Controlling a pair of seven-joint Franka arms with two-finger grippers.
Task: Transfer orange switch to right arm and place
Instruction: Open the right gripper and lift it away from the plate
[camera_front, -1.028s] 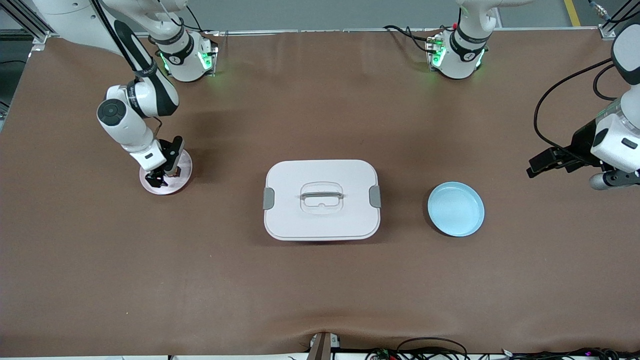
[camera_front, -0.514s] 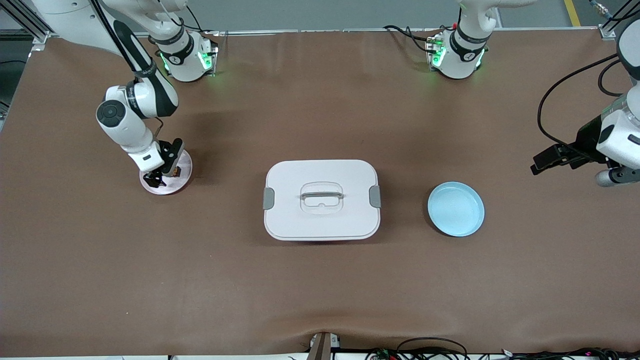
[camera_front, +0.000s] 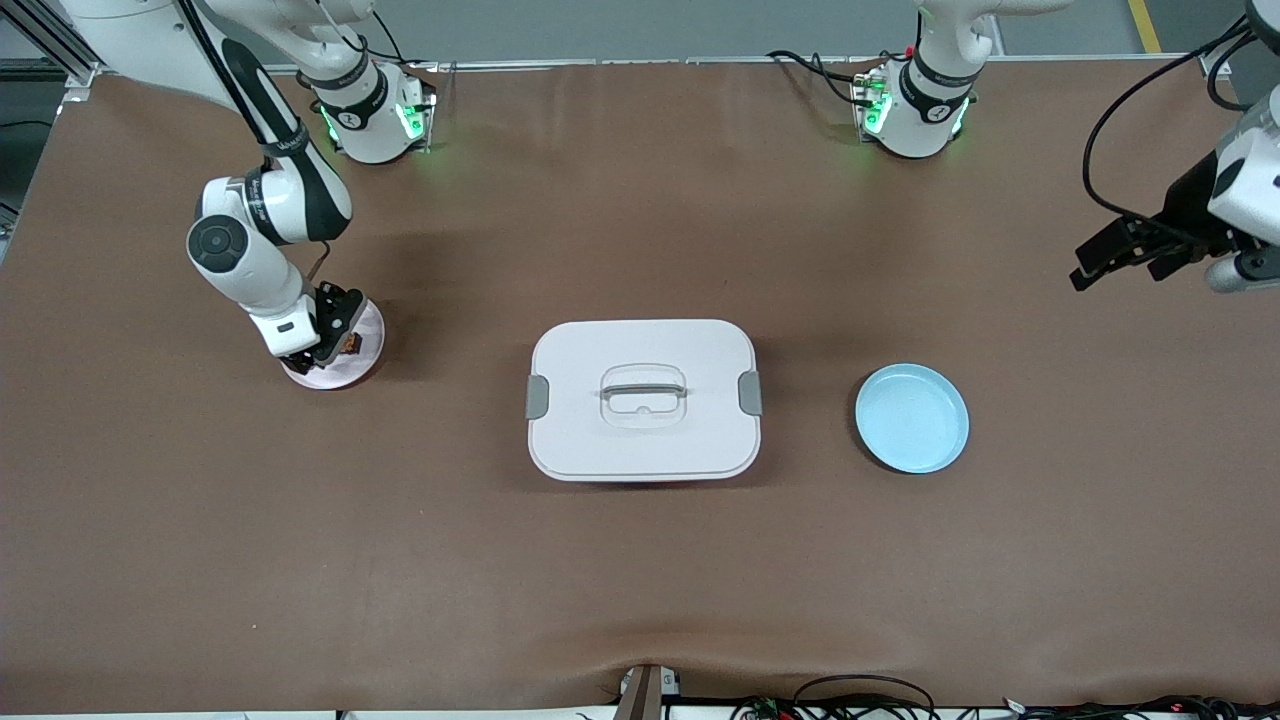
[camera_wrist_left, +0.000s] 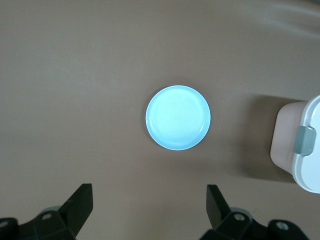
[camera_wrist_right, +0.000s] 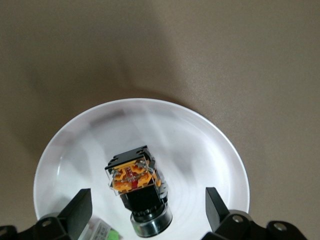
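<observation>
Resting on the pink plate (camera_front: 362, 352), the switch (camera_wrist_right: 136, 186) lies between the right tool's (camera_wrist_right: 147, 214) wide fingers; left tool (camera_wrist_left: 150, 206), wide, waits over bare table (camera_front: 640, 580).

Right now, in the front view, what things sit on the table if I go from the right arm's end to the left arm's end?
Pink plate with the orange switch on it → white lidded box → blue plate.
</observation>
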